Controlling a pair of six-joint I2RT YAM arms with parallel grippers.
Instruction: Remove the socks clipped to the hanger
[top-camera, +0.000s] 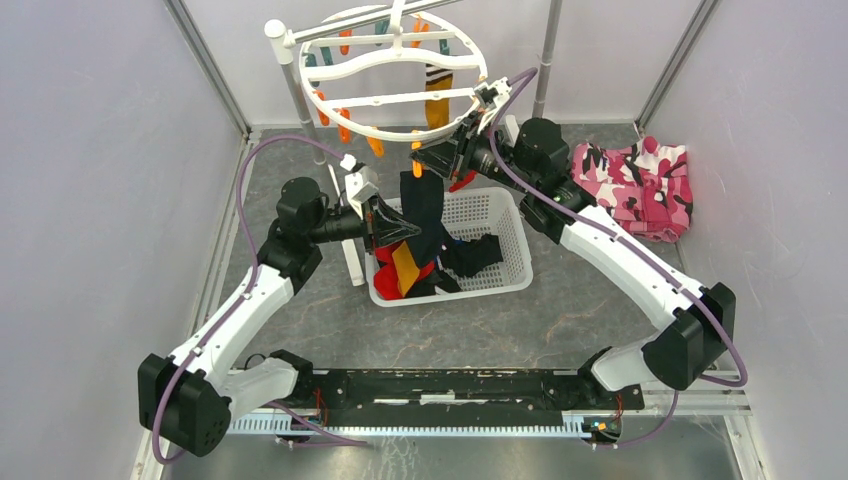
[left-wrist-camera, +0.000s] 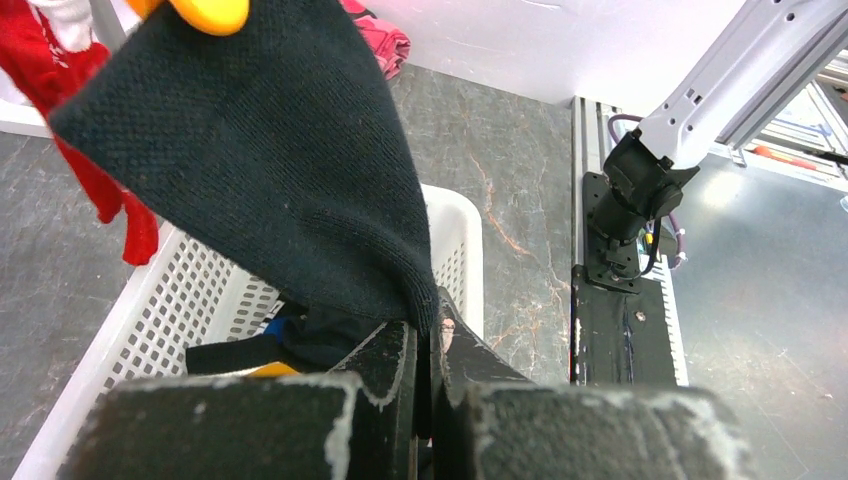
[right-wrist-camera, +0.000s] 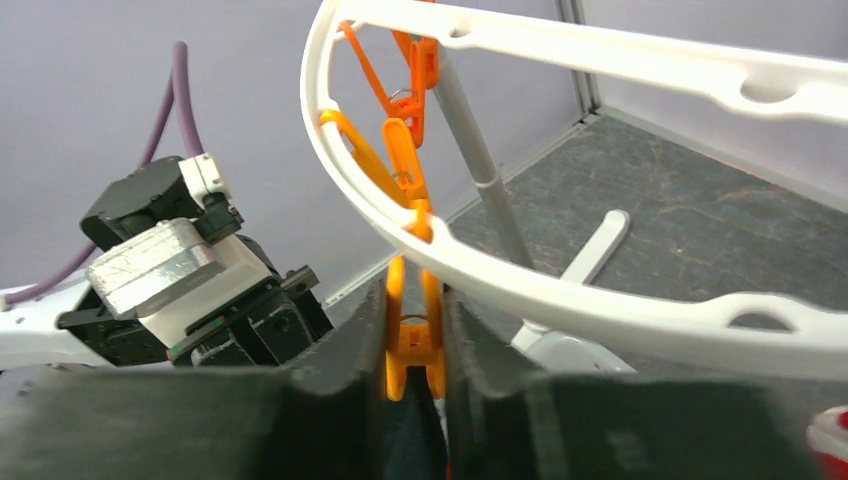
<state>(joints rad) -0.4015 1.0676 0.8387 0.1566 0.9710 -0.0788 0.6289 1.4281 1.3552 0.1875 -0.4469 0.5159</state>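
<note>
Partly done, by the look of it. A heap of socks (top-camera: 410, 268), red, mustard and black, already lies in the white perforated basket (top-camera: 510, 240) at the centre of the table, while the hanger (top-camera: 385, 101) up at 12 o'clock has work left on it. A dark sock (left-wrist-camera: 270, 170) hangs from an orange clip (right-wrist-camera: 410, 345) on the ring's near rim, its lower end trailing toward the basket. The left gripper (left-wrist-camera: 430, 335) is closed tight on that lower edge, the knit pinched between its fingers. The right gripper (right-wrist-camera: 413, 300) has its pads against both sides of the clip, squeezing it (the release is the step in hand, I judge, and the sock is not yet free). Further round the ring, toward 1 o'clock, a mustard-and-black striped sock (top-camera: 437, 95) is clipped too. A red sock (left-wrist-camera: 95, 170) shows beside the dark one; whether a clip holds it I cannot tell. Some bare orange clips (top-camera: 345, 125) dangle on the 10 o'clock side.

The tabletop (top-camera: 330, 330) is dark grey with a marbled vein pattern. Pale lilac-grey walls (top-camera: 90, 150) close in three sides, framed by metal posts. A pink camouflage cloth (top-camera: 640, 185) lies at 2 o'clock, well apart from the basket. The hanger rides on a pale stand (top-camera: 312, 130).
</note>
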